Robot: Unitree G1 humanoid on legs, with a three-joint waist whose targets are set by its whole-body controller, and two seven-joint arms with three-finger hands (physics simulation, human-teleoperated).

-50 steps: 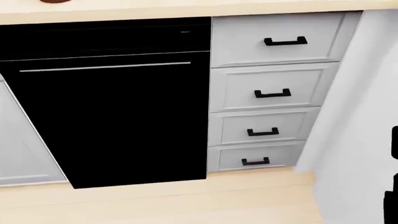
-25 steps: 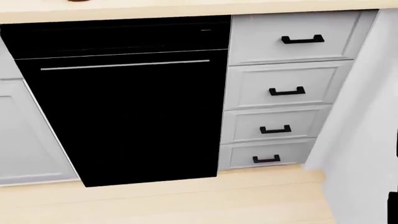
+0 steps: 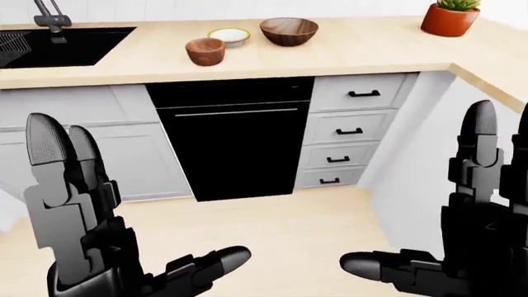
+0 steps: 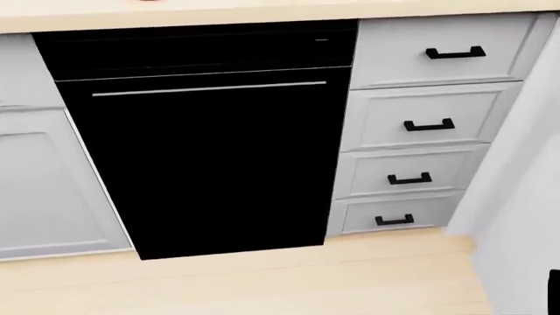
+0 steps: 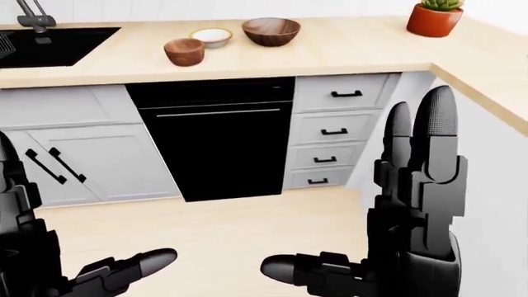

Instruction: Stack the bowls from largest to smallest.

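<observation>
Three bowls stand on the wooden counter at the top of the left-eye view: a large dark wooden bowl, a small pale bowl to its left, and a brown bowl nearer the counter edge. My left hand is at the bottom left and my right hand at the bottom right. Both are open and empty, fingers upright, low and well short of the counter. The head view shows only the cabinets.
A black dishwasher sits under the bowls, with a drawer column to its right. A black sink with a tap is at the top left. A potted plant stands at the top right. The counter turns along the right side.
The whole head view has shifted: the dishwasher and drawers slide rightward in the picture, so the camera has moved to the left. Nothing was taken hold of.
</observation>
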